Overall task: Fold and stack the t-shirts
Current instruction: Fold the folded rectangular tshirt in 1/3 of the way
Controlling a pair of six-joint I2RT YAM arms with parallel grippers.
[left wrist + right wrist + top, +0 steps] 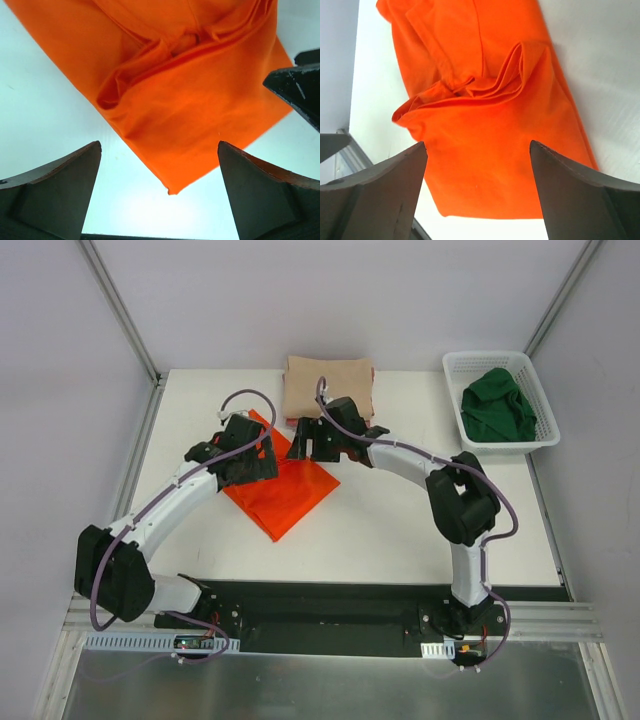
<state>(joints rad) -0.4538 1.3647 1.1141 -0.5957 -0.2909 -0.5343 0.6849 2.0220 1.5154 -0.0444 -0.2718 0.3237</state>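
Left gripper [159, 148], right gripper [477, 145] agape; orange shirt [210, 95] creases wrist-view only

A white counter [400, 530] fills the middle of the top view. Left of centre an orange t-shirt [290, 495] lies on it, partly folded into a skewed diamond, with loose creases along one edge. At upper centre sits a pile of folded shirts [330, 385], beige on top. At upper right stands a white mesh basket [452, 380], well apart from both.
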